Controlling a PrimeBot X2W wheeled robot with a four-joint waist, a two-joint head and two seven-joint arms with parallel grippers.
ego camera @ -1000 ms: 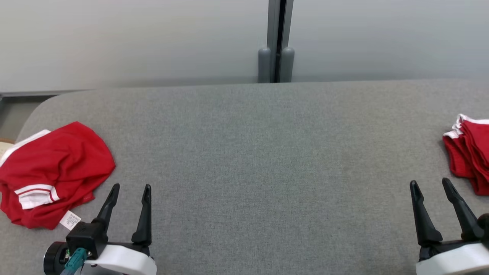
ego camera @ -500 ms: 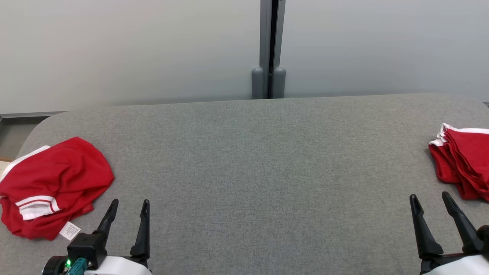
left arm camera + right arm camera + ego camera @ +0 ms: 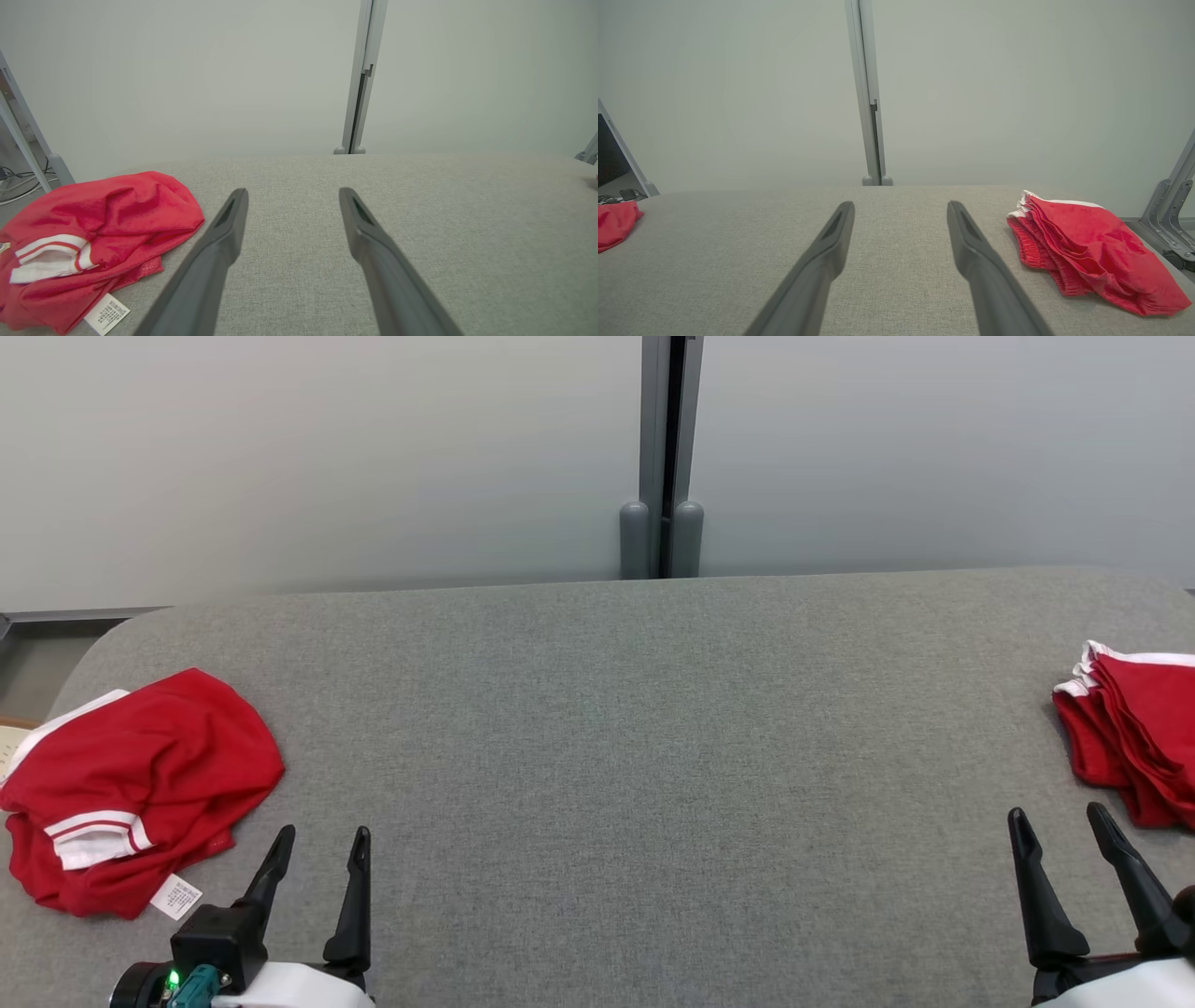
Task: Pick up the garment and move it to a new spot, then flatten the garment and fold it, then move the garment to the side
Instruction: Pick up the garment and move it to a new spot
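Observation:
A crumpled red garment (image 3: 140, 784) with white striped trim and a white label lies at the left end of the grey table (image 3: 616, 756); the left wrist view has it at the lower left (image 3: 98, 233). My left gripper (image 3: 320, 837) stands open just right of it, apart from it, nothing between its fingers (image 3: 289, 193). At the table's right end sits a folded stack of red garments (image 3: 1134, 737) with white edging, also in the right wrist view (image 3: 1087, 242). My right gripper (image 3: 1057, 817) is open and empty, just in front of that stack (image 3: 901, 207).
A pale partition wall with a grey vertical post (image 3: 661, 457) runs behind the table. The table's left corner is rounded, with floor and a metal frame leg (image 3: 28, 135) beyond it. Another metal bracket (image 3: 1169, 205) stands off the right end.
The head camera has tilted up, so the whole picture has shifted down. Both grippers stay open in the same places beside the garments.

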